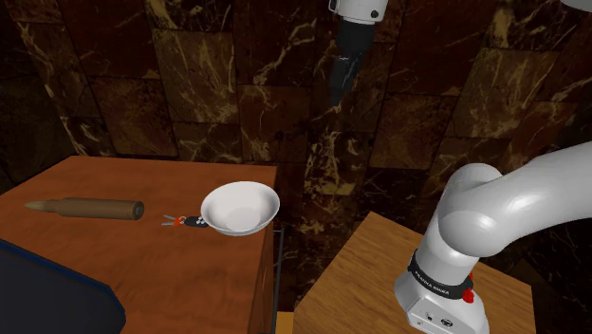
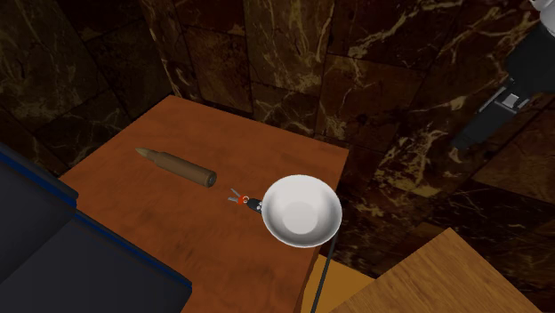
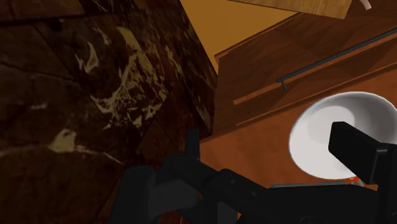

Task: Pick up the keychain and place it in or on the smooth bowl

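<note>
keychain (image 1: 185, 222) by the bowl (image 1: 240, 207) near the tabletop's edge looks light, loose; pinch its dark body; gripper (image 1: 338, 95) state: cannot tell.

My gripper (image 1: 336, 97) hangs high before the dark marbled wall (image 1: 190, 85), pointing down, well apart from everything on the table (image 1: 142, 270). Far below it, toward the shoulder view's left, the white bowl (image 1: 240, 209) sits at the table's near corner. The keychain (image 1: 185, 222) lies just beyond the bowl, farther from my gripper, its dark end touching or nearly touching the bowl's rim. Farther still in that direction lies a brown bullet-shaped piece (image 1: 85, 208), on its side. A dark blue block (image 1: 47, 299) covers the table's corner farthest from my gripper. Below my gripper toward the right, my arm (image 1: 493, 204) rises from the wooden stand (image 1: 365, 280).
</note>
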{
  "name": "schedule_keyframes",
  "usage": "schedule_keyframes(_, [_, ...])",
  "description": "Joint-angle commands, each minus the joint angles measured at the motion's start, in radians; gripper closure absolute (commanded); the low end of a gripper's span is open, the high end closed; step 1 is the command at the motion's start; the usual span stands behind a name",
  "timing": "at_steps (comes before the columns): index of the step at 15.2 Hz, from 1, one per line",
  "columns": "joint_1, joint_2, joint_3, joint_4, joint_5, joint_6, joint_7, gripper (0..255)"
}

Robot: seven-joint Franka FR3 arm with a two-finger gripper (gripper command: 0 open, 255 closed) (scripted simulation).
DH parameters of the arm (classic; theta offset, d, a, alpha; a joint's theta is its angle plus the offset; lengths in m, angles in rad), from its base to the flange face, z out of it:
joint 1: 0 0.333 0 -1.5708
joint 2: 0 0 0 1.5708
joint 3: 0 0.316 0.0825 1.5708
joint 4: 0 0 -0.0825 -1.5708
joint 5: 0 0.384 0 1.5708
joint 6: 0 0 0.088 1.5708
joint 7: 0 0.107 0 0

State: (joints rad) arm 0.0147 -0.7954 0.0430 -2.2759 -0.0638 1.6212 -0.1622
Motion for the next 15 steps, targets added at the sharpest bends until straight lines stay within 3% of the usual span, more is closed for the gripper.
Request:
schedule_keyframes(1, [0.0,0.0,0.0,0.0,0.0,0.0,0.0,0])
schedule_keyframes(15, [0.06,0.391,0.159,0.055,0.065,0.261,0.139,0])
